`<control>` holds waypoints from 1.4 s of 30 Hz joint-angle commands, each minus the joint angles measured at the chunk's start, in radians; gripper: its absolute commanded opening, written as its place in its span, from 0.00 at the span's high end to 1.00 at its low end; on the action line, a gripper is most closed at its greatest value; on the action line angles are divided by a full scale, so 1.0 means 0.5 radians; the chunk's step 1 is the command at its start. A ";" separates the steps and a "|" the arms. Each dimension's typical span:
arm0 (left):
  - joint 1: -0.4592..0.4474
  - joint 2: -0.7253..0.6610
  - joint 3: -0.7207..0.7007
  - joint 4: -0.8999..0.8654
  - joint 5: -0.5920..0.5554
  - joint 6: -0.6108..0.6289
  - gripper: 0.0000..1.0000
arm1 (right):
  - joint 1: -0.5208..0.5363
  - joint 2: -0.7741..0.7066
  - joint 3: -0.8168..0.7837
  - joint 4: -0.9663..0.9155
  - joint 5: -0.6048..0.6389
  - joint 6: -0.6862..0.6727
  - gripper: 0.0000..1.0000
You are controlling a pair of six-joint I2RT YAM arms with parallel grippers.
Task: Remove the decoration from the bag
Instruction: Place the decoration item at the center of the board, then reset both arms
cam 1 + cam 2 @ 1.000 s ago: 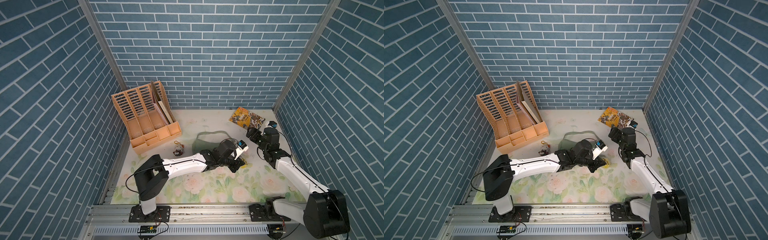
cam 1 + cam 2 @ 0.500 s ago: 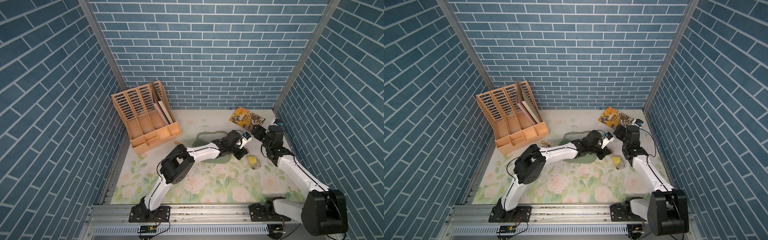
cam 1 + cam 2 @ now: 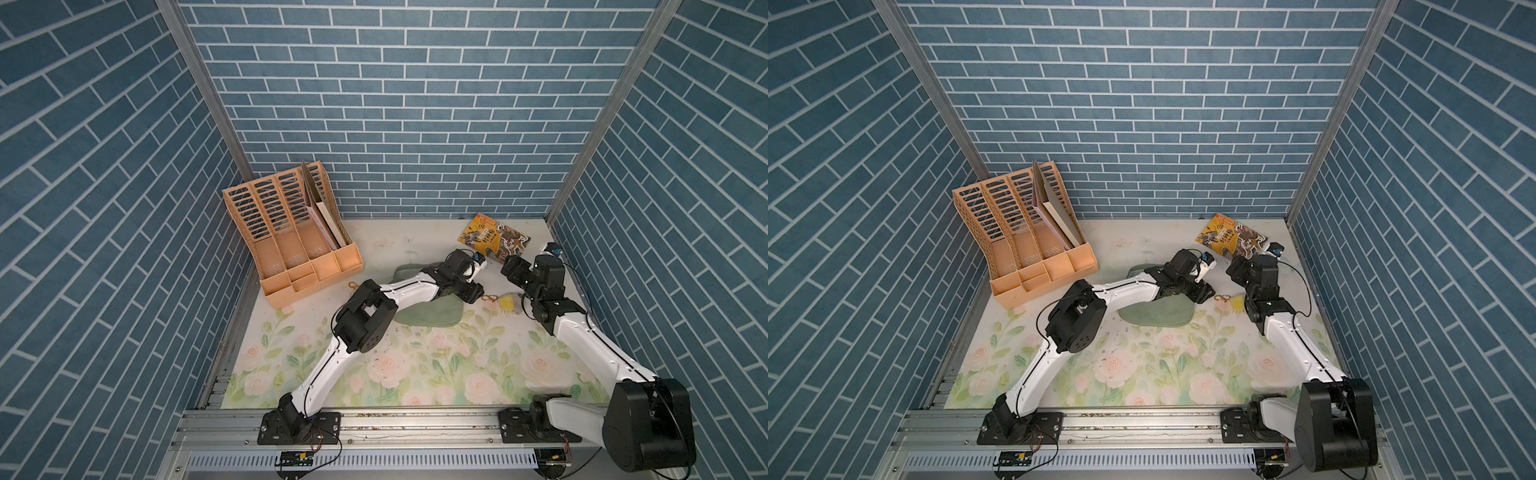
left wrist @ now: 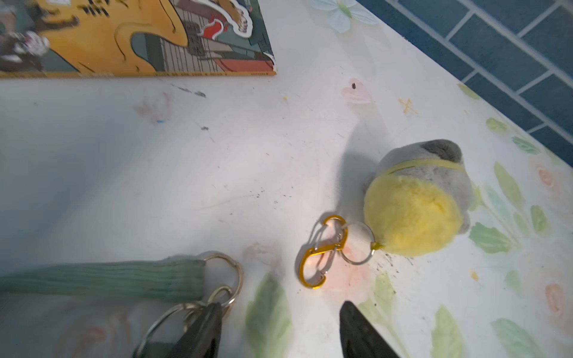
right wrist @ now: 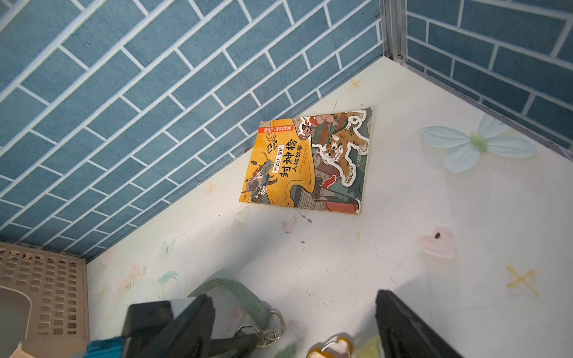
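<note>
**Free of its tether:** a yellow-and-grey plush ball decoration lies on the floral-printed worktop. It sits just past the end of the soft sage-green fabric shoulder bag, on the side away from the peach plastic file rack. Its gold carabiner clip rests clear of the silver metal ring on the bag's ribbed green strap.

The left gripper, reaching across the bag, stands with jaws parted and empty, one fingertip beside the bag's rings. The clip lies just ahead of the gap, its long axis running away from the gripper toward the plush.

The right gripper hovers wide and empty over the same end of the bag, with the clip at the edge of its wrist view.

The unclipping looks done. The left gripper appears nearer the clip, should the decoration need carrying farther from the bag. An illustrated orange paperback book lies beyond the bag, by the back wall.
</note>
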 commanded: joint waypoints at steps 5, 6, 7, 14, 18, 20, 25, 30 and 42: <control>0.031 -0.781 -0.664 0.323 -0.196 -0.137 0.31 | -0.008 -0.012 -0.014 -0.085 0.005 -0.169 0.15; 0.039 -0.900 -0.803 0.385 -0.245 -0.165 0.30 | -0.007 -0.012 -0.024 -0.087 0.018 -0.191 0.15; 0.048 -1.023 -0.950 0.446 -0.314 -0.187 0.29 | -0.007 -0.014 -0.039 -0.082 0.039 -0.219 0.15; 0.254 -1.964 -2.190 1.039 -1.211 -0.291 0.20 | 0.020 -0.060 -0.391 0.456 0.426 -0.824 0.04; 0.406 -2.369 -2.697 1.393 -1.792 -0.011 0.09 | 0.012 -0.094 -0.646 0.887 0.638 -1.065 0.00; 0.538 -2.435 -2.838 1.445 -1.944 0.033 0.09 | 0.009 -0.044 -0.763 1.107 0.642 -1.116 0.00; 0.884 -2.411 -3.140 1.715 -2.281 0.159 0.06 | 0.009 0.271 -0.930 1.725 0.557 -1.133 0.00; 1.249 -2.310 -3.464 2.349 -1.785 0.075 0.05 | 0.006 0.341 -0.968 1.980 0.459 -1.262 0.00; 1.459 -1.823 -3.387 2.845 -1.435 0.187 0.00 | -0.014 0.673 -1.180 2.708 0.286 -1.348 0.00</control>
